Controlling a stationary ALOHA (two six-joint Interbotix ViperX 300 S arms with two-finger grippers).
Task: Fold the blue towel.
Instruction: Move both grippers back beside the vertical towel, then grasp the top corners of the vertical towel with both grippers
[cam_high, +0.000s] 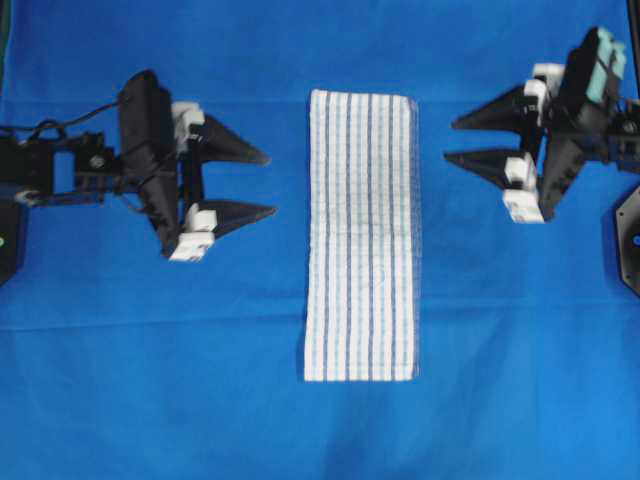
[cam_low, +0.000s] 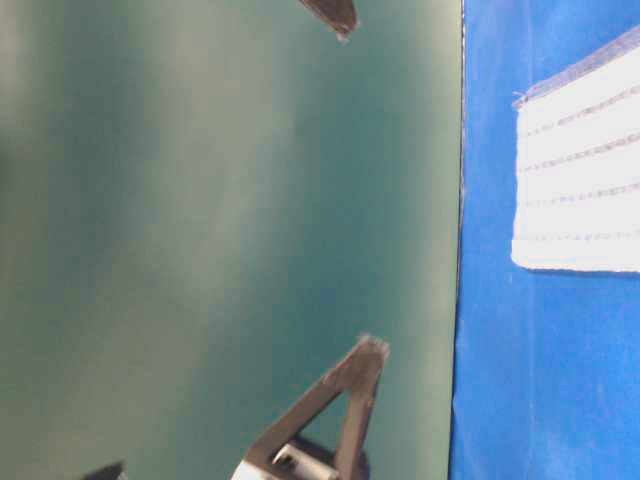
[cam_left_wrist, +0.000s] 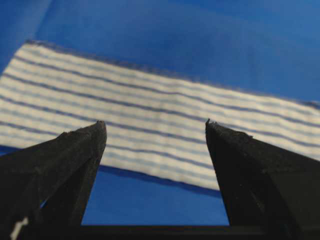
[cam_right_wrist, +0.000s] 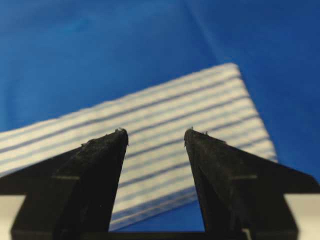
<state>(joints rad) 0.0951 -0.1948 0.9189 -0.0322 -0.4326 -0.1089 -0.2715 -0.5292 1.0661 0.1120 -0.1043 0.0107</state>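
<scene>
- White terry cloth with thin dark-blue stripes makes up the blue towel (cam_high: 361, 236), a long narrow rectangle lying flat in the middle of the table, its stripes running along its length.
- Its surface looks soft and slightly nubbly; a faint crease crosses it about halfway along.
- Its long edges are straight, and its corners are square, with a small fuzz at the hems.
- Plain solid-blue cloth, the table cover (cam_high: 150, 380), spreads under the towel on every side, smooth apart from shallow wrinkles.
- Bare cover lies along both long edges and beyond both short ends, so the towel touches nothing else.
- On the left side the left gripper (cam_high: 270, 184) points at the towel's long edge, its two black tapered fingers spread wide apart and holding nothing; it is near the towel but clear of it.
- On the right side the right gripper (cam_high: 451, 140) faces the opposite long edge near the far end, fingers likewise spread and empty, just beside the towel without touching.
</scene>
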